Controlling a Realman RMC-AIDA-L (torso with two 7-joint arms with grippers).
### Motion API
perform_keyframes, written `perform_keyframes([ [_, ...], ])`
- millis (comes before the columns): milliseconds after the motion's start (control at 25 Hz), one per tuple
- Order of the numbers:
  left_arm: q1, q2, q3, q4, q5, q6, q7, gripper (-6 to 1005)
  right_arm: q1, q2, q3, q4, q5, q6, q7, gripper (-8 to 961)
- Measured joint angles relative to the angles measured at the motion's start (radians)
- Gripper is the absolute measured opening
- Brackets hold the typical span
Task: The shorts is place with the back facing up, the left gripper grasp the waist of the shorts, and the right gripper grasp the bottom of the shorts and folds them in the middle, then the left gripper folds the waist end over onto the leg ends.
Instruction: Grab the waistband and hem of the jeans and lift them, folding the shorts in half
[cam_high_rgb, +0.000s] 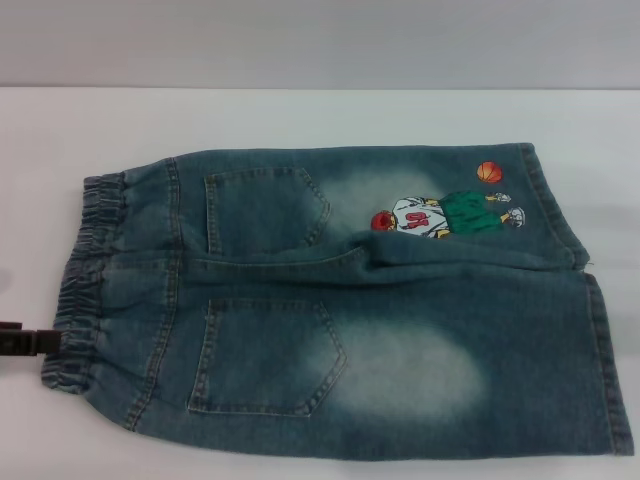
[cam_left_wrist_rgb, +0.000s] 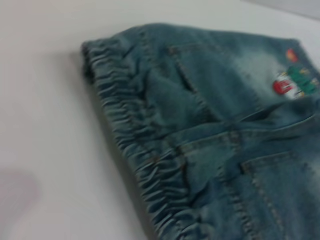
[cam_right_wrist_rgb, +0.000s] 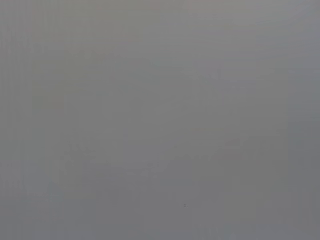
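Two back pockets face up: the shorts (cam_high_rgb: 340, 300) lie spread flat on the white table (cam_high_rgb: 300, 115), not yet folded, the waist (cam_high_rgb: 85, 275) toward the robot's left and the leg ends (cam_high_rgb: 590, 340) toward its right, the cartoon print (cam_high_rgb: 440, 215) and orange ball on the far leg. Left gripper (cam_high_rgb: 40, 343) shows only as a dark tip at the near corner of the waist, touching or just short of the ruffled band; can't tell whether its fingers are spread or closed on cloth. Left wrist view looks along the gathered elastic at close range, no fingers visible. Right gripper not in the head view; its wrist view is blank grey, so nothing to say of its position or fingers. Risks, as I judge them: the elastic band is bunched and thick, so a shallow bite may catch only the top ridge and slip when lifted. A bump of cloth along the centre seam (cam_high_rgb: 370, 255) could drag and skew the middle fold. With only one end held, the denim would slide on the smooth table rather than fold, leaving the hems misaligned.
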Motion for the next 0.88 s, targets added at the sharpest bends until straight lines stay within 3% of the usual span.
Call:
perform_keyframes([
  [280, -0.006, -0.017, -0.004, -0.015, 0.097, -0.051, 0.003, 792, 0.001, -0.001, 0.000, -0.001, 0.000, 0.000, -0.002, 589],
  [800, -0.019, -0.017, -0.005, -0.033, 0.137, -0.087, 0.003, 776, 0.001, -0.002, 0.001, -0.004, 0.000, 0.000, -0.003, 589],
  [880, -0.024, -0.008, -0.003, -0.060, 0.141, -0.100, -0.002, 774, 0.004, -0.002, 0.002, -0.004, 0.000, 0.000, -0.003, 589],
])
